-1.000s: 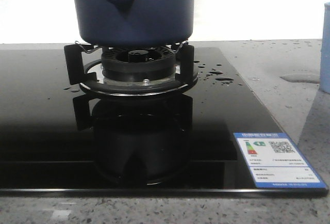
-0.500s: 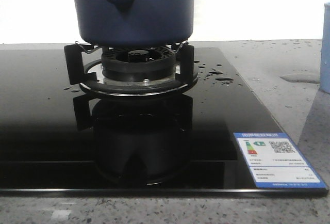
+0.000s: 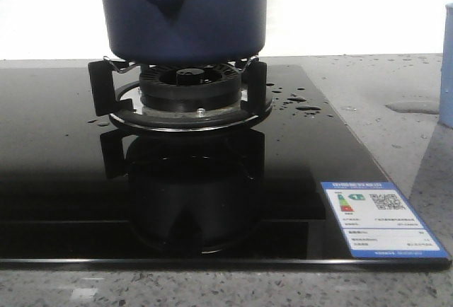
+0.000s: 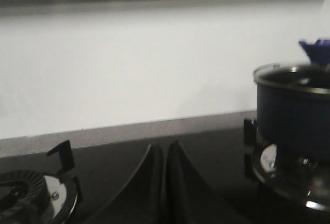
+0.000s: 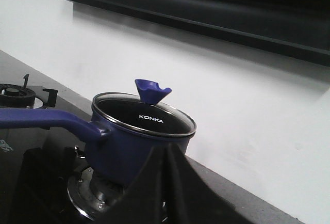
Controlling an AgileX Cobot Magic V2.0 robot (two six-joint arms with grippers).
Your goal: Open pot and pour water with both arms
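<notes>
The pot (image 3: 182, 17) sits on the burner grate (image 3: 185, 89) of the black glass hob (image 3: 64, 180), lid (image 5: 144, 114) on. Your first move is the lid, so check one relation: the blue knob (image 5: 151, 91) stands upright at the lid's centre, above and beyond the right gripper (image 5: 166, 154) in the right wrist view. That gripper's fingers meet at the tips — closed, holding nothing. They point at the pot wall below the rim, so by this reading you need to raise the wrist and part the fingers before the knob can be taken.

The long handle (image 5: 49, 118) runs out level from the pot wall, away from the right gripper and across its line of sight.

The left gripper (image 4: 166, 149) is also closed on nothing. In its view the pot stands off to one side, well apart from the fingertips, so judge the right arm the nearer one for the lid.

Water (image 3: 306, 108) lies as drops on the glass beside the burner — expect a slippery surface.
</notes>
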